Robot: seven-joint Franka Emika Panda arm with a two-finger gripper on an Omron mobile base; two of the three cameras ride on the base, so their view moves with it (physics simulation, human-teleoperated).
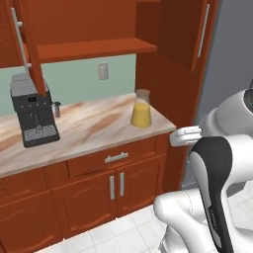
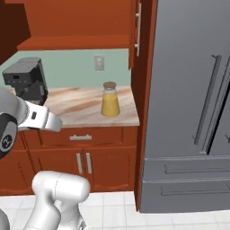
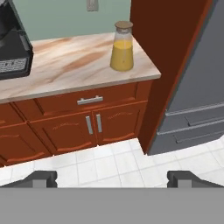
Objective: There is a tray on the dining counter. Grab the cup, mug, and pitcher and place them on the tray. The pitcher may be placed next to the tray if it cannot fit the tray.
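The clear glass pitcher of orange liquid with a round tan lid (image 3: 122, 47) stands upright near the marbled tabletop (image 3: 65, 65) corner. The jaws are spread wide, well apart from it. Best approach level and grip the narrower neck.

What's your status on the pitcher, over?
Claw open, empty, well short of the counter. Pitcher upright near the counter's right end, lid on. Coffee machine far left; nothing in the way.
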